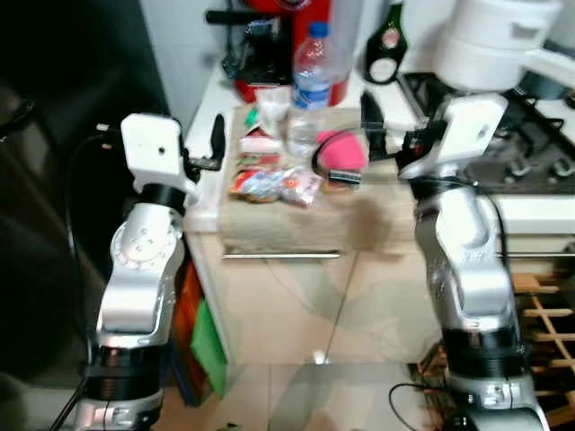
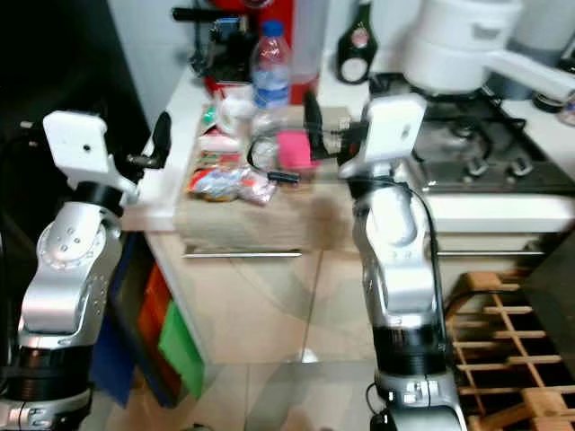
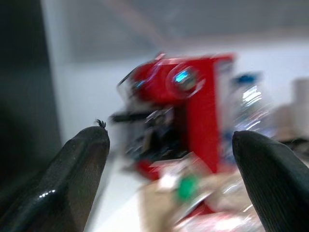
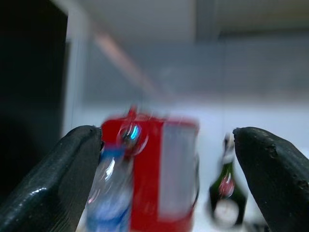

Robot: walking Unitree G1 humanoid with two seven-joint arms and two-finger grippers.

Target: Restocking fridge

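1. Head view: the water bottle (image 1: 310, 85) stands far on the tabletop (image 1: 296, 224), between the left tool (image 1: 216, 144) and right tool (image 1: 370, 121), above snack packets (image 1: 274, 182).
2. Left wrist: fingers (image 3: 77, 179) spread, bottle far right.
3. Right wrist: fingers (image 4: 275, 179) spread, bottle far left.

White counter (image 1: 205, 193) carried a tan wooden board (image 1: 296, 215). On the board: clear water bottle w/ blue cap (image 1: 308, 90), pink item (image 1: 343, 151), red snack packets (image 1: 274, 182), small white cup (image 1: 270, 101). Behind, on the counter: red coffee machine (image 1: 286, 45), dark bottle (image 1: 386, 45). Gas hob (image 1: 512, 135) to the right held a white pot (image 1: 494, 40).
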